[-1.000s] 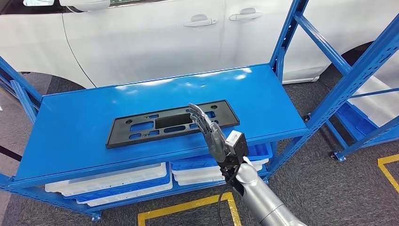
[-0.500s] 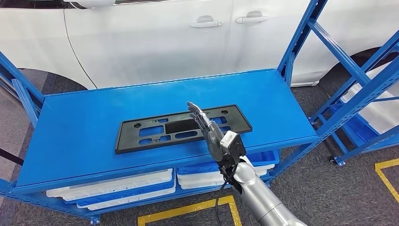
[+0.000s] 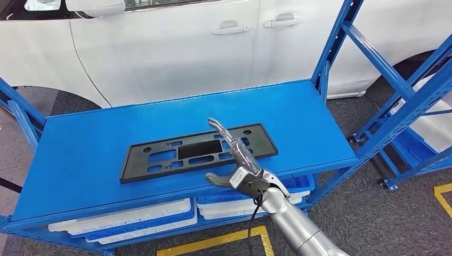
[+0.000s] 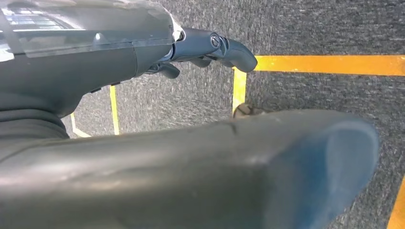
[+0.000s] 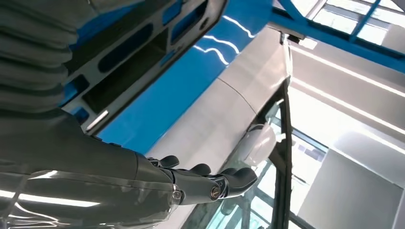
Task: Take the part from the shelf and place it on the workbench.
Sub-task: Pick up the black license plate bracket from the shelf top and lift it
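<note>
The part [image 3: 160, 157] is a flat black plastic frame with several cut-outs, lying along the middle of the blue shelf top [image 3: 96, 144]. My right hand [image 3: 237, 157] reaches in from the front over the frame's right half, fingers stretched out above it and thumb sticking out sideways, holding nothing. The right wrist view has the black frame [image 5: 143, 52] close beside the right hand [image 5: 143, 179], whose fingers are extended and empty. My left hand [image 4: 205, 52] hangs above the grey floor with nothing in it.
A white car [image 3: 176, 48] stands right behind the shelf. Blue and white bins [image 3: 133, 216] sit on the lower level. A blue upright [image 3: 333, 50] rises at the shelf's back right, and another blue rack [image 3: 410, 101] stands to the right. Yellow lines [image 3: 213, 240] mark the floor.
My right hand has rolled at the wrist, so the thumb now points out sideways below the frame's front edge. The camera has shifted slightly; the frame itself lies where it was.
</note>
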Controlling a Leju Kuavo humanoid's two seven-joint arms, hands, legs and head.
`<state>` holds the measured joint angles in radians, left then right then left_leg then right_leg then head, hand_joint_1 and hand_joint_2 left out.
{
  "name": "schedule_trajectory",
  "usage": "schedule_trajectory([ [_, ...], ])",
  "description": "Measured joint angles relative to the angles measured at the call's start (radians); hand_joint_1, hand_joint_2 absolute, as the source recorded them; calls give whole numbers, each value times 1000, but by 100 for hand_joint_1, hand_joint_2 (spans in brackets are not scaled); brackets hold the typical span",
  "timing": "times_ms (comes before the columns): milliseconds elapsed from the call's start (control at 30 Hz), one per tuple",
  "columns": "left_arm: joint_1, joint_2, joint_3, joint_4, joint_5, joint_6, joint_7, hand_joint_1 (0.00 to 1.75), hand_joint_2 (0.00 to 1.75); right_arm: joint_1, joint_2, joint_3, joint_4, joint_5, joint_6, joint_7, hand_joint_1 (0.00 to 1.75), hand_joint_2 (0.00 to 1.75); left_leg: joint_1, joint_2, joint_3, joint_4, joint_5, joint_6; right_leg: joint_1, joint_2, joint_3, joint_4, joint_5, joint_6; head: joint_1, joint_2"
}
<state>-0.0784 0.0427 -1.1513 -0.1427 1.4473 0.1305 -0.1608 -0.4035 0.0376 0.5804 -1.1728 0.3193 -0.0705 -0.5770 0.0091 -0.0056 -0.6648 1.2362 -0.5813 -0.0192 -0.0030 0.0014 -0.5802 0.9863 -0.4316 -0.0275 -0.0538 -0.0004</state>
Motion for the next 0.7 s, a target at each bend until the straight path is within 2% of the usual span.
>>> schedule_trajectory([
  [33,2,0,0,0,0,0,-1,0,0,4,-4,2,0,19,-7,0,0,175,2,0,-26,45,-9,-3,0,0,1,1,-2,0,0,0],
  [67,3,1,0,0,0,-1,-2,0,0,8,-8,3,0,40,-17,0,0,175,3,0,-36,55,2,-5,0,1,3,4,-5,0,0,0],
  [100,4,1,0,0,0,-2,-3,0,0,10,-12,4,0,64,-30,1,0,175,5,0,-27,26,31,-7,-1,2,4,7,-9,2,0,0],
  [167,3,3,-2,0,0,-4,-7,0,0,11,-18,7,0,118,-65,6,0,175,8,0,32,-107,104,-8,-1,3,7,17,-19,10,0,0],
  [200,2,3,-4,0,0,-5,-8,0,0,11,-21,9,0,145,-85,11,0,175,8,-1,57,-162,125,-4,1,4,6,24,-24,14,0,0],
  [233,1,4,-6,0,0,-6,-10,0,0,11,-25,13,0,183,-111,20,0,175,8,-1,71,-196,133,1,2,5,4,29,-28,19,0,0],
  [367,2,4,-13,0,0,-10,-11,0,0,13,-36,41,0,343,-209,66,0,175,7,-2,78,-214,134,29,2,5,-1,40,-37,38,0,0],
  [433,0,4,-14,0,0,-12,-11,0,0,14,-40,50,0,369,-226,75,0,175,10,-1,80,-221,138,41,-2,4,-31,108,-80,49,0,0],
  [500,0,5,-14,0,0,-12,-11,0,0,18,-45,55,0,374,-229,78,0,175,9,0,80,-221,137,44,-4,4,-98,243,-142,55,0,0],
  [533,0,5,-14,0,0,-12,-11,0,0,21,-48,57,0,375,-230,78,0,175,9,0,80,-221,137,45,-5,4,-127,299,-158,57,0,0],
  [567,1,5,-14,0,0,-13,-11,0,0,24,-50,59,0,376,-230,79,0,175,9,0,81,-221,136,44,-6,4,-140,320,-155,58,0,0],
  [600,2,5,-14,0,0,-13,-11,0,0,25,-52,61,0,376,-231,79,0,175,9,-1,82,-220,136,44,-6,4,-132,298,-132,56,0,0],
  [667,1,5,-14,0,0,-13,-11,0,0,24,-53,63,0,377,-231,79,0,175,9,-2,86,-221,134,41,-5,3,-66,157,-60,48,0,0],
  [700,1,5,-14,0,0,-13,-11,0,0,24,-53,64,0,377,-232,79,0,175,7,-2,87,-221,133,37,-3,3,-34,90,-35,43,0,0],
])
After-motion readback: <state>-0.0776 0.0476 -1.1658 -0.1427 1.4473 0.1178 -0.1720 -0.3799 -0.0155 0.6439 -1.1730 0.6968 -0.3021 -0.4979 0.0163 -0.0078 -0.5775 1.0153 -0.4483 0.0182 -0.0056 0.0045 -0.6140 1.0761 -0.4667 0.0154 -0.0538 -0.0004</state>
